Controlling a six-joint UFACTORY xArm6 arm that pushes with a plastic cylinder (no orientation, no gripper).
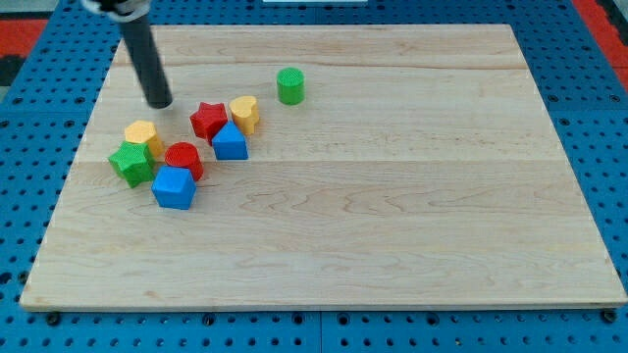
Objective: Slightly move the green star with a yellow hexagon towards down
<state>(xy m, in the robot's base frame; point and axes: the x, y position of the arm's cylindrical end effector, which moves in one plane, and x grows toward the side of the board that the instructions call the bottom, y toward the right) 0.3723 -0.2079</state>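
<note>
My tip (160, 103) rests on the wooden tabletop (392, 216), no hand to open or close; yellow hexagon block (142, 134) just below it, apparently touching the green star block (130, 162) beneath.

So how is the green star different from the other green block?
The green star has points; the green cylinder is round. The green star touches the yellow hexagon; the green cylinder stands alone. My tip is nearer the green star. Both are green.

Dark rod (143, 57) upright, my tip (160, 103) down.
</note>
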